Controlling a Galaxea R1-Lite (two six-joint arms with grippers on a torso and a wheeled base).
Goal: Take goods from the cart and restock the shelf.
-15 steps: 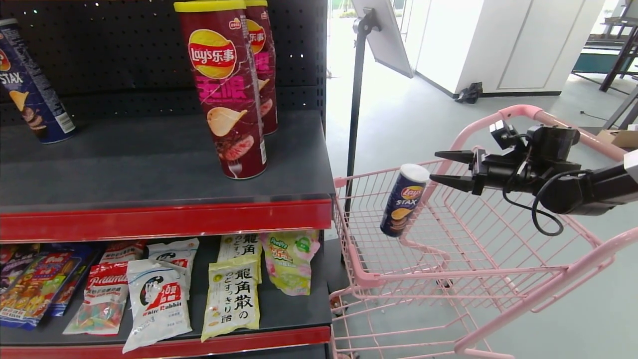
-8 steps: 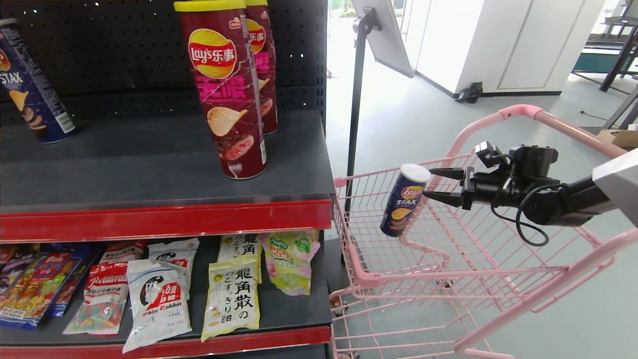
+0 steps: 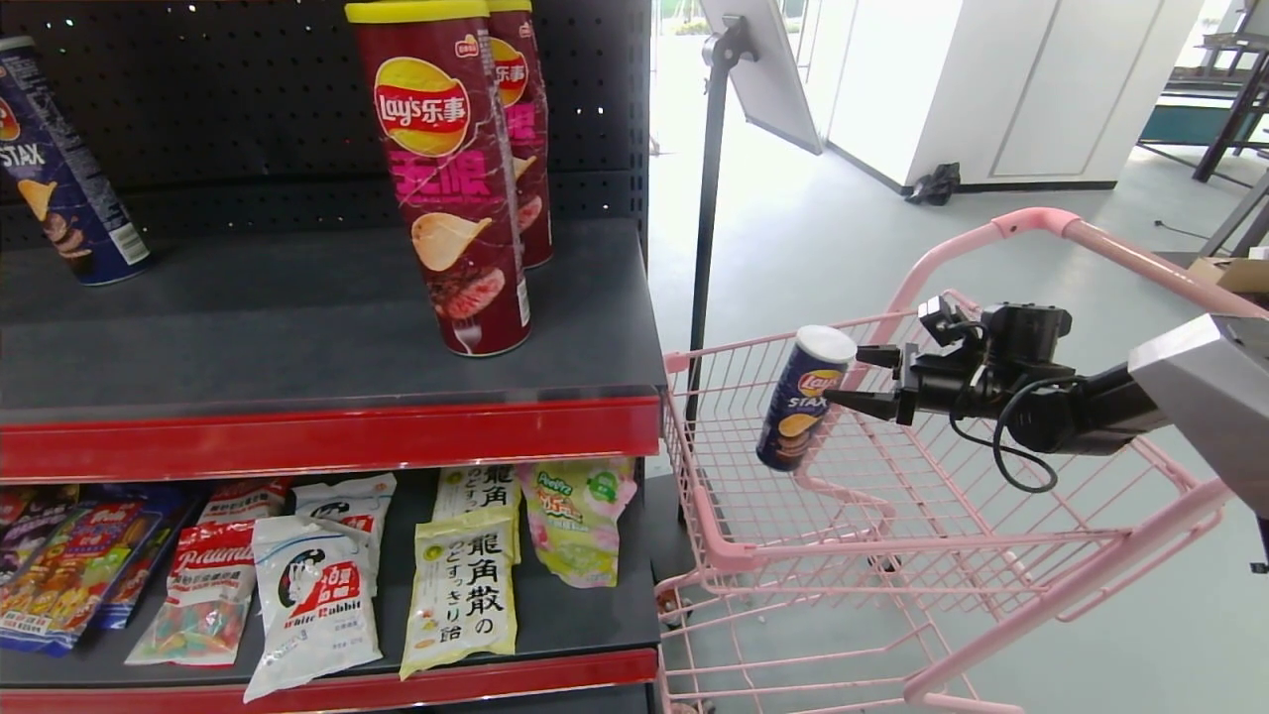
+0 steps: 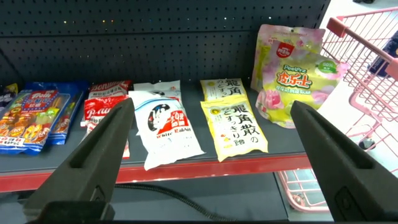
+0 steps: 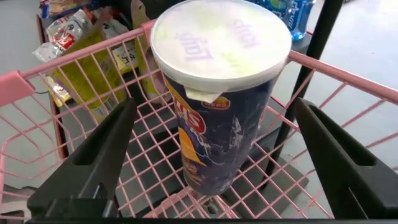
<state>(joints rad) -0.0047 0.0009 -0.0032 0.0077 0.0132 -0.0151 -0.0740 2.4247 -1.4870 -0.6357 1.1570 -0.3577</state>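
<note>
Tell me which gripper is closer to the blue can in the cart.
Right. The right gripper sits open at the can, fingers either side, not touching. The left gripper is away at the lower shelf, facing the snack bags.

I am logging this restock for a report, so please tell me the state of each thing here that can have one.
blue can: in the cart, lid on, tilted, not gripped
right gripper: open, jaws on either side of the can
left gripper: open, holding nothing
red cans: upright on the upper shelf, lids on
snack bags: on the lower shelf, not all lying flat
</note>
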